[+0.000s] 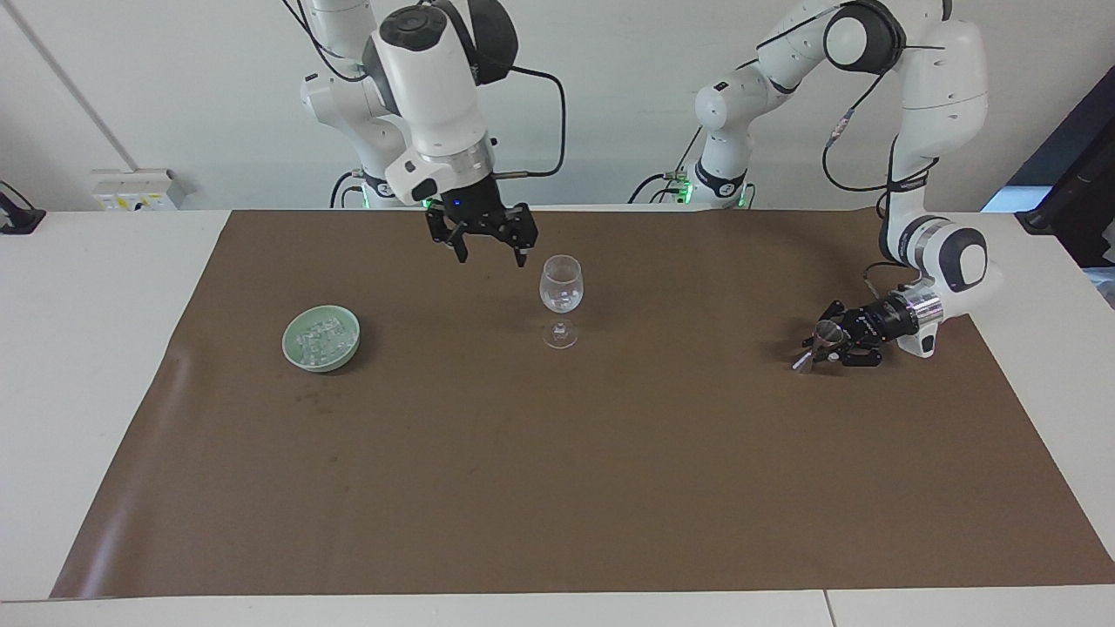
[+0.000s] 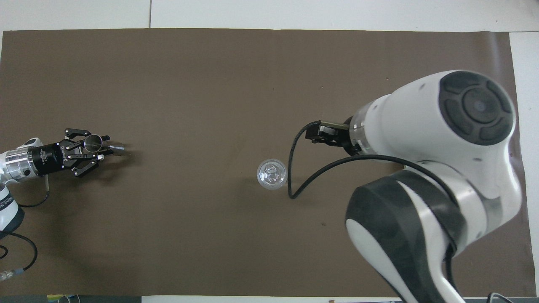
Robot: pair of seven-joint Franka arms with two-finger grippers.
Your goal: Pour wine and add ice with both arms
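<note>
Brown matting covers the tabletop (image 1: 610, 488). Right pincer (image 1: 484, 244) hangs released over the mat between wine glass (image 1: 560, 300) and green bowl (image 1: 321, 338) holding the ice (image 1: 319, 335). Left pincer (image 1: 838, 344) opens around a metal jigger (image 1: 823, 338) low at its end. Ice step appears underway; next, descend on a cube.

lab | white arms (image 1: 945, 78) at table (image 1: 87, 348) | bare white wall (image 1: 174, 87)

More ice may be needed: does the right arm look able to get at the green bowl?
Probably yes: the right gripper hangs open over bare mat between the wine glass and the green bowl, nothing between.
</note>
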